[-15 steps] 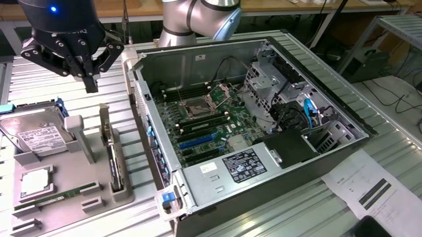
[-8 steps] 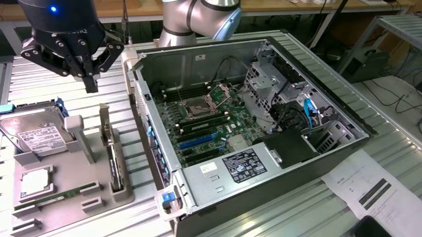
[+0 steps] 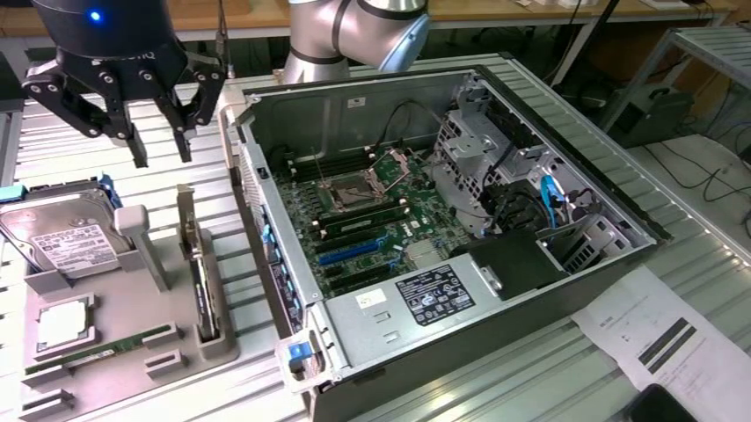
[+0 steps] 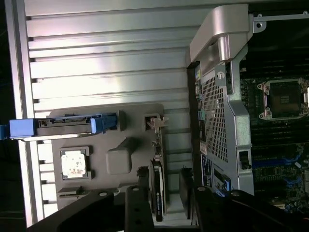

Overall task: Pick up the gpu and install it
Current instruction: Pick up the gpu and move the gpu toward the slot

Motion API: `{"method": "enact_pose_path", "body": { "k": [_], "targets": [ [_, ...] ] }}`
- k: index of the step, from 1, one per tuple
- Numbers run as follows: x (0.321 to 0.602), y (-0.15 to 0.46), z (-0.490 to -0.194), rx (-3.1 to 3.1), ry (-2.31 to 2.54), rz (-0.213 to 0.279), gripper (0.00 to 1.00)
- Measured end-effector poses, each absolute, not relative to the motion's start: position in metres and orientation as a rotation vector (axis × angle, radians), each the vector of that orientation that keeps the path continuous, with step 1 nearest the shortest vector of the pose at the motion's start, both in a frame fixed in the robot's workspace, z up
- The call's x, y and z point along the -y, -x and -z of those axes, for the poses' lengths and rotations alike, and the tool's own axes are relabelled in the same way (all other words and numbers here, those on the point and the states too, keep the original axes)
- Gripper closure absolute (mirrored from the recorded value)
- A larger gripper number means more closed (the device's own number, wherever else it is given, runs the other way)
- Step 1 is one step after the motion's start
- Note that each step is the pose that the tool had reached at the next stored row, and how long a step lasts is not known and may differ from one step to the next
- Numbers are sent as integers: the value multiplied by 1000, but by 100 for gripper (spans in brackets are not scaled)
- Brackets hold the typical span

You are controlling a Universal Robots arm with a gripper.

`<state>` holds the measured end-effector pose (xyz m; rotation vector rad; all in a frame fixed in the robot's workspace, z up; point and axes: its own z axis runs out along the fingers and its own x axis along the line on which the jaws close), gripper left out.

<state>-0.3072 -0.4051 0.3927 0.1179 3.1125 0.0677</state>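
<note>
**End effector** [image 3: 162,155]: black, two-fingered, jaws about half open and holding nothing. It hangs over the slatted counter [image 3: 47,141], towards the exterior view's left of the case [image 3: 352,101].

**Gpu** [image 3: 197,272]: thin black card with a silver bracket at one end. It stands on edge in a slot of the grey holder [image 3: 141,299], just beside the case wall. It sits below the end effector, apart from it and untouched. In the wrist view the card [image 4: 157,181] lies between the two fingers [image 4: 137,205], with a gap on each side.

**Holder, other contents:** hard drive [image 3: 59,237], CPU [image 3: 65,321], RAM stick [image 3: 105,350].

**Case:** open, lying on its side, motherboard [image 3: 364,220] exposed.

**Counter, other:** printed sheet [image 3: 657,334] near the case.
</note>
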Motion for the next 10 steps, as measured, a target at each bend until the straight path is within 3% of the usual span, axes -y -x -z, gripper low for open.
{"method": "enact_pose_path", "body": {
  "k": [1,3,4,10],
  "targets": [
    [405,307,-393,-3113,-118,-68,52],
    [407,307,-393,-3113,-108,-68,52],
    [408,307,-392,-3113,-97,-68,46],
    [431,307,-388,-3115,-55,-69,46]
  ]
}}
